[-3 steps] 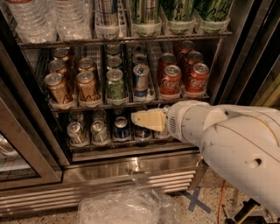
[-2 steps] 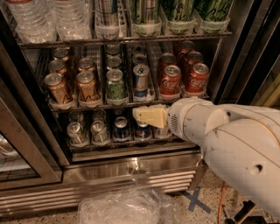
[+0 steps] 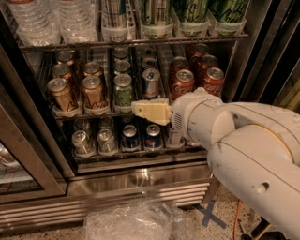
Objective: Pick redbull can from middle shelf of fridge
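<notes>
The fridge [image 3: 33,154] stands open, with its stainless louvred base below. On the middle shelf [image 3: 70,114], lanes hold gold cans [image 3: 61,93], a green can [image 3: 123,89], the slim silver-and-blue redbull can [image 3: 151,82] and red cola cans [image 3: 183,82]. My cream gripper [image 3: 138,108] points left in front of the shelf's front edge. It is just below the redbull can and the green can and hides the redbull can's base. My white arm [image 3: 243,140] fills the right side.
Tall green-black cans [image 3: 194,11] and water bottles [image 3: 51,18] stand on the rack above. Silver cans [image 3: 82,140] and dark-blue cans [image 3: 152,136] stand on the rack below. Crumpled clear plastic [image 3: 136,220] lies on the floor. A glass door frame [image 3: 18,178] is at left.
My gripper has risen and moved left, from in front of the lower rack up to the front edge of the middle shelf, under the redbull can.
</notes>
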Controlling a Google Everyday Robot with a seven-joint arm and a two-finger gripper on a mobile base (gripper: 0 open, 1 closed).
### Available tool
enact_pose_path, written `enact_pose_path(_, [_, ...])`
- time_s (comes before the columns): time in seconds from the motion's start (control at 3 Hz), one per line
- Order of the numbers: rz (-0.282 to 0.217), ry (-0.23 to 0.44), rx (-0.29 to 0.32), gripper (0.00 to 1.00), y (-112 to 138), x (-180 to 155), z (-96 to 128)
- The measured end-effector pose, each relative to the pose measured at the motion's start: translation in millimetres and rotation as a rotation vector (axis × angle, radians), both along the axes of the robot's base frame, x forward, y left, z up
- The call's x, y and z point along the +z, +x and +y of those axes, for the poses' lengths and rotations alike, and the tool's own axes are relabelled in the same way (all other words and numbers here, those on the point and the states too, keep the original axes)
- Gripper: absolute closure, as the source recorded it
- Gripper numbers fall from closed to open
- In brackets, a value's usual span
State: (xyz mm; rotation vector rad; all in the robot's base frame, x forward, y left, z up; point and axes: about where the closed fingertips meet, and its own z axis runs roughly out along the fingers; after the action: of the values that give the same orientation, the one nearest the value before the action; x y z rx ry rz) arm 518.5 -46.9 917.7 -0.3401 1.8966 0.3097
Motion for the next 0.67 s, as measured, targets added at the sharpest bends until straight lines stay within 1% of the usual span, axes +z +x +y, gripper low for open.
enact_pose_path(0.33, [0.006, -0.024, 0.063, 0.00, 9.5, 1.0, 32.4])
enact_pose_path(0.67, [0.015, -0.026, 0.062, 0.00, 8.4, -1.5, 34.1])
